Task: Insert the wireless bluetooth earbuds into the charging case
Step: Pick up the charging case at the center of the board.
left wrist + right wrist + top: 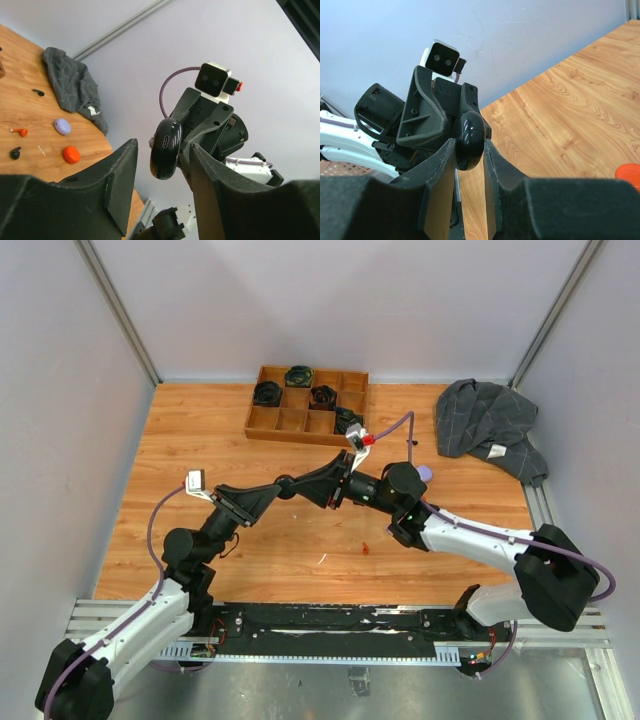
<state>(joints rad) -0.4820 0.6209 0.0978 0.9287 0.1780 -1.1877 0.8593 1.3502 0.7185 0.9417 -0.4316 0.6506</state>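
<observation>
One case (470, 131) in R gripper (469, 146), L gripper (163, 150) agape, over table (200, 440) ctr.

I am reading no text, brand, number or sign anywhere; the white tag (91, 110) on the grey cloth (70, 82) is showing too small.

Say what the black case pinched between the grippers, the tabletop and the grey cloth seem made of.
Black case: probably hard plastic, glossy; bright highlights sit on its rounded shell. Tabletop: wood or wood-look laminate, satin; grain and plank seams show. Grey cloth: soft woven fabric, matte; it lies crumpled in folds with a faint check.
</observation>
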